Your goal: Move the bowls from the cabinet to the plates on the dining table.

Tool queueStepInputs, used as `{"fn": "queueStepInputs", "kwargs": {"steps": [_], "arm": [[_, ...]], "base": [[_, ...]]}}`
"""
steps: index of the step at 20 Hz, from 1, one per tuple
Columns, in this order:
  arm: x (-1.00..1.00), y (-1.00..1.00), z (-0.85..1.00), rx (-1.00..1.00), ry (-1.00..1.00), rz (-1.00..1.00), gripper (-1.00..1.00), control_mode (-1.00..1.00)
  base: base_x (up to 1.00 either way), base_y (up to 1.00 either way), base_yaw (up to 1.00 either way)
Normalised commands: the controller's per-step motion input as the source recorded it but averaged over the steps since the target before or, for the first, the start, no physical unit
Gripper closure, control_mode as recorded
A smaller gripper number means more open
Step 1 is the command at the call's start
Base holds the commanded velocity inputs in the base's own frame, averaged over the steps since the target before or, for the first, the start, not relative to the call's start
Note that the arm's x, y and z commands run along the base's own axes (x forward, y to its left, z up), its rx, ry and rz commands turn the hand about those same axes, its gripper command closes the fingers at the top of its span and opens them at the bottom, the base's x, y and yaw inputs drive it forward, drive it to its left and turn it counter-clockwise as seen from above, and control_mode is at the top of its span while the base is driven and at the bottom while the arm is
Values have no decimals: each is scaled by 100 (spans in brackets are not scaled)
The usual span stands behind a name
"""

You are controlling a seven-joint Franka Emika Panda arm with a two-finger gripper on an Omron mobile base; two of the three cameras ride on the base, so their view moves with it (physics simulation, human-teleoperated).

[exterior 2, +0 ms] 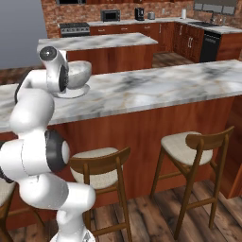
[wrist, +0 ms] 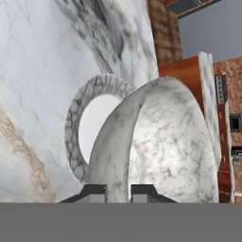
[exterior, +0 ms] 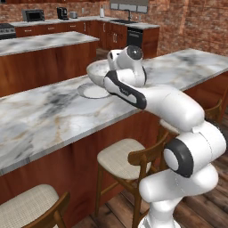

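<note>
Brick walls and dark cabinets back the marble dining table (exterior: 40, 116), where the gripper (wrist: 118, 191) hangs just above a round plate (exterior: 91, 91). Its fingers (wrist: 94, 193) are pinched shut on the rim of the pale speckled bowl (wrist: 163, 142) — the carrying step looks nearly over. Next comes lowering the bowl squarely onto the plate, then letting go. No writing is legible.
</note>
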Motion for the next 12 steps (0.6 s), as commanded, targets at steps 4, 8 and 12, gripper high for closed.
{"fn": "queueStepInputs", "kwargs": {"steps": [4,8,12], "arm": [[36,18,-11,8,5,6,100,-100],[28,21,-16,7,5,7,100,-100],[34,14,-21,2,4,7,100,-100]], "base": [[0,0,0],[0,0,0],[0,0,0]]}}
